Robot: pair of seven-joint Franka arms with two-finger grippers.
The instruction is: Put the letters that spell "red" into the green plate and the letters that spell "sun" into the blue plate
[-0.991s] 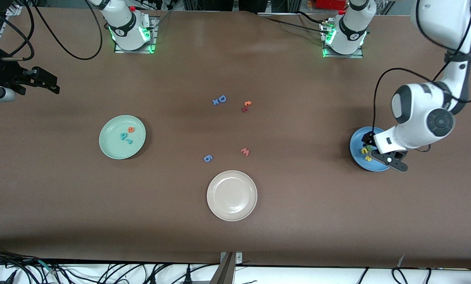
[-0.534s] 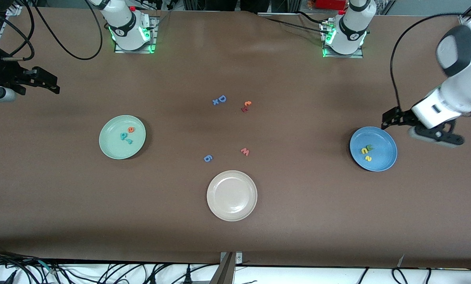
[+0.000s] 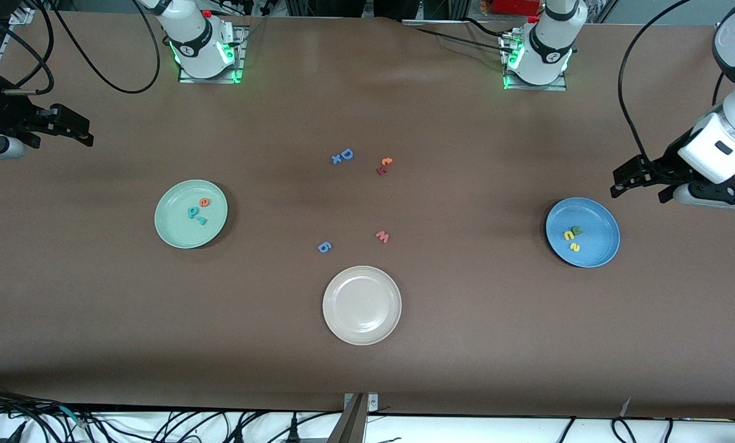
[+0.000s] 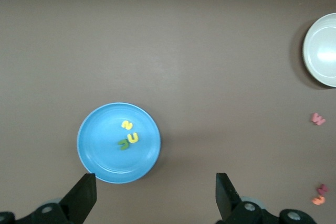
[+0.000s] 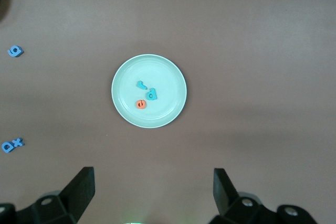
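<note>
The green plate holds the letters that spell "red": an orange "e", a teal "d" and a teal "r". The right wrist view shows them too, the "e" beside the "d". In the blue plate lie the letters that spell "sun": yellow "u", green "n", yellow "s". My left gripper hangs open and empty over the table beside that plate. My right gripper waits open at the right arm's end.
A cream-white plate sits nearest the front camera at mid-table. Loose letters lie in the middle: a blue "D" with an "x", an orange "t" with a dark red letter, a red "w", a blue "g".
My left gripper has lifted off the blue plate and drawn back toward the left arm's end of the table, leaving the letters in the plate. The right arm has not moved.
</note>
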